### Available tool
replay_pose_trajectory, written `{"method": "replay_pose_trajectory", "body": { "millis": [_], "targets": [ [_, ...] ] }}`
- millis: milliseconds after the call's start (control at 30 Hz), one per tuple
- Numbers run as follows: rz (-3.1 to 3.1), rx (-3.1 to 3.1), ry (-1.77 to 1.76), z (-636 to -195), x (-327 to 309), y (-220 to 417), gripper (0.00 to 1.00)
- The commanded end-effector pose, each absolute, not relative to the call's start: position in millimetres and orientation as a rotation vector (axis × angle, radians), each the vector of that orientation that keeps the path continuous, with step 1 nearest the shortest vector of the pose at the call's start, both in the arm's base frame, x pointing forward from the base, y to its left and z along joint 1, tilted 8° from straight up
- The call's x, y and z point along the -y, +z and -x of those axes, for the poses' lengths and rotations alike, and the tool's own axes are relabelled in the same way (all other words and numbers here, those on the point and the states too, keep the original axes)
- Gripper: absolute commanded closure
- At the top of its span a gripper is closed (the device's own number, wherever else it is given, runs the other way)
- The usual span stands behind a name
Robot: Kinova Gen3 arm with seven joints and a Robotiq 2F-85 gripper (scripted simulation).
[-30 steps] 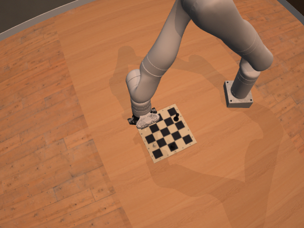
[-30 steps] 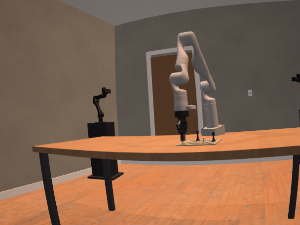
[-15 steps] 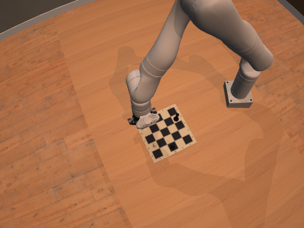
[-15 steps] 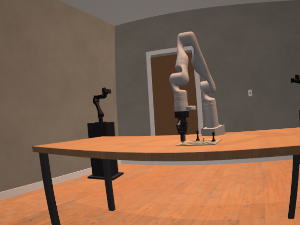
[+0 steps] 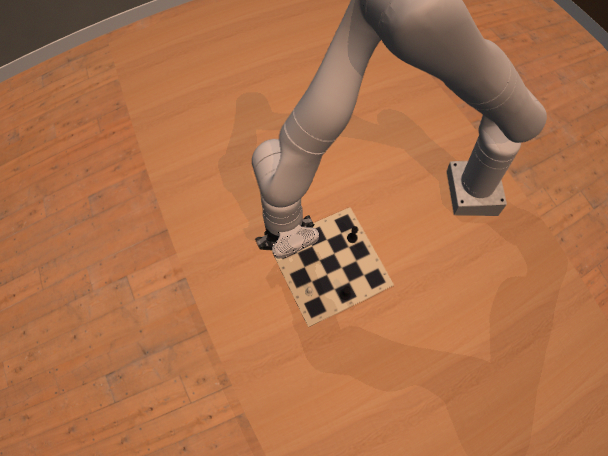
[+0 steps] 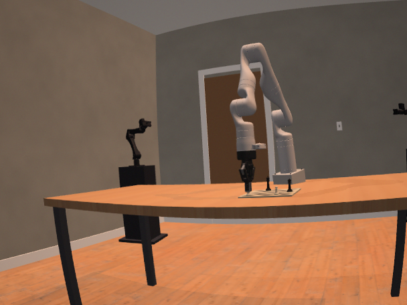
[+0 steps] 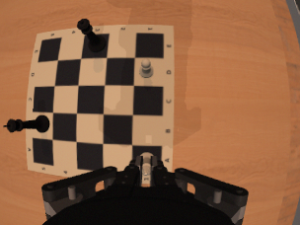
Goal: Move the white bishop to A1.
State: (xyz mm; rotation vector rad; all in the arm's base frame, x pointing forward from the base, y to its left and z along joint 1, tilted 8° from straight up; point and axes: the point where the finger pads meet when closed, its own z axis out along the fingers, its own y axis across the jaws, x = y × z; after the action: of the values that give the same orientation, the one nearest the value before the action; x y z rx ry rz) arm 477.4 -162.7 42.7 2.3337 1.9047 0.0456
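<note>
The small chessboard (image 5: 332,267) lies on the wooden table. My gripper (image 7: 146,163) is shut on the white bishop (image 7: 148,159), whose pale top shows between the fingertips. It stands low over the board's corner square, the near right corner in the wrist view. In the exterior view the gripper (image 6: 248,188) reaches down to the board's left end (image 6: 246,194). In the overhead view the wrist (image 5: 292,239) hides the bishop. I cannot tell whether the bishop's base touches the board.
A small white piece (image 7: 146,68) stands three rows beyond the bishop. One black piece (image 7: 93,36) stands on the far row, another (image 7: 30,123) at the left edge. Both look upright in the side view (image 6: 268,184) (image 6: 289,184). The arm's base (image 5: 475,195) is beyond the board.
</note>
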Motion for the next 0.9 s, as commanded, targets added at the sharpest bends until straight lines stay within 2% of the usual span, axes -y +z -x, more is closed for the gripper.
{"method": "replay_pose_trajectory", "body": {
  "millis": [0,600,633,700,733,800,833,867],
  "targets": [
    [-2.332,-1.904,0.047,-478.0,162.8,43.5,1.00],
    [-2.332,-1.904,0.047,-478.0,162.8,43.5,1.00],
    [-2.332,-1.904,0.047,-478.0,162.8,43.5,0.93],
    [-2.332,-1.904,0.047,-478.0,162.8,43.5,0.93],
    [-2.332,-1.904,0.047,-478.0,162.8,43.5,0.85],
    [-2.332,-1.904,0.047,-478.0,162.8,43.5,0.85],
    [-2.332,-1.904,0.047,-478.0,162.8,43.5,0.78],
    [-2.332,-1.904,0.047,-478.0,162.8,43.5,0.78]
  ]
}}
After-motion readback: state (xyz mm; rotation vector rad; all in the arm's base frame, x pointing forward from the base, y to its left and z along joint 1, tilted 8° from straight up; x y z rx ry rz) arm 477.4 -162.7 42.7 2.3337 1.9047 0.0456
